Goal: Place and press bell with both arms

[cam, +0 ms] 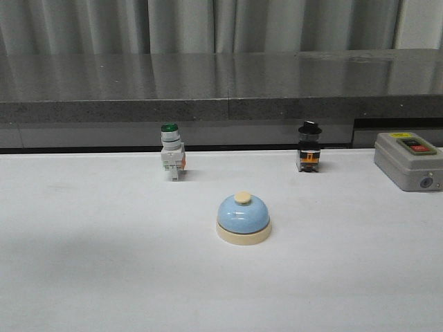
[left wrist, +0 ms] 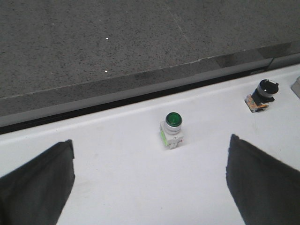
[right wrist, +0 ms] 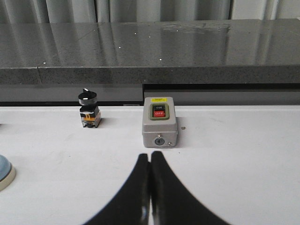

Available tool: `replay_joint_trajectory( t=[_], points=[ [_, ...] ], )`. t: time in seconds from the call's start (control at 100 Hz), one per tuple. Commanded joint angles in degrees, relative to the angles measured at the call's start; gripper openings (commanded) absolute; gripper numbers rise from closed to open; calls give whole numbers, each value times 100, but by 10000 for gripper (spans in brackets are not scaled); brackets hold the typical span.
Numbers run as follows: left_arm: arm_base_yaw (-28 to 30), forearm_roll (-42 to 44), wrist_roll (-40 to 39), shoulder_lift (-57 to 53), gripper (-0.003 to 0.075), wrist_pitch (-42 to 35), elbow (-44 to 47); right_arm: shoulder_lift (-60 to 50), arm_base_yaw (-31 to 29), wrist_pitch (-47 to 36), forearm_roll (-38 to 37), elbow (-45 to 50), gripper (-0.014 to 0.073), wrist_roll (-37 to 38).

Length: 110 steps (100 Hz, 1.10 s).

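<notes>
Nearest the front camera sits the small light-blue dome bell (cam: 243, 218) with its cream round base and cream button, upright on the white tabletop (cam: 104, 263), roughly central and touched by nothing; neither of my arms shows in this view. Behind it to the left stands a white push-button switch with a green cap (cam: 172, 152), behind to the right a black-knobbed selector switch with an orange body (cam: 309, 146), and at the right edge a grey box with red and dark buttons (cam: 408, 160). From my left wrist, my left jaws (left wrist: 150, 187) are spread wide, empty, dark fingers (left wrist: 35, 187) at either side over bare tabletop, with the green-capped switch (left wrist: 172, 130) beyond the gap and the black-knobbed switch (left wrist: 261, 95) farther off. From my right wrist, my right jaws (right wrist: 150, 192) are clenched together on nothing, fingers touching; the grey box (right wrist: 160, 122) lies just beyond them, the black-knobbed switch (right wrist: 89, 108) beside it, and the bell's edge (right wrist: 5, 171) shows at the frame border.
</notes>
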Motion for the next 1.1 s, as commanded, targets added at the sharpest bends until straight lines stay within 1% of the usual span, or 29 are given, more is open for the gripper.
replay_joint_trajectory(
  t=[0.0,0.24,0.35,0.4,0.47,0.54,0.61,0.66,0.68,0.73,0.75,0.8,0.85,1.09],
  points=[
    [50,-164,-49,-609,617,-725,268,-96,-31,-480,-50,-82,-60,-22],
    [50,-191,-49,-2025,617,-1401,1570,-96,-31,-480,-50,-82,-60,-22],
    [50,-203,-49,-2695,616,-1465,2033,-96,-31,-480,-50,-82,-60,-22],
    [50,-203,-49,-2972,602,-1465,2186,-96,-31,-480,-50,-82,-60,-22],
    [50,-203,-49,-3335,550,-1465,2370,-96,-31,-480,-50,-82,-60,-22],
    [50,-203,-49,-3639,468,-1465,2490,-96,-31,-480,-50,-82,-60,-22],
    [50,-203,-49,-3856,365,-1453,2548,-96,-31,-480,-50,-82,-60,-22],
    [50,-193,-49,-3955,274,-1453,2571,-96,-31,-480,-50,-82,-60,-22],
    [50,-193,-49,-3973,251,-1440,2571,-96,-31,-480,-50,-82,-60,-22],
    [50,-193,-49,-3989,159,-1440,2571,-96,-31,-480,-50,-82,-60,-22],
    [50,-193,-49,-3989,136,-1440,2571,-96,-31,-480,-50,-82,-60,-22],
    [50,-193,-49,-3989,48,-1419,2571,-96,-31,-480,-50,-82,-60,-22],
    [50,-193,-49,-3989,-21,-1403,2571,-96,-31,-480,-50,-82,-60,-22],
    [50,-193,-49,-3989,-20,-1377,2571,-96,-31,-480,-50,-82,-60,-22]
  ],
)
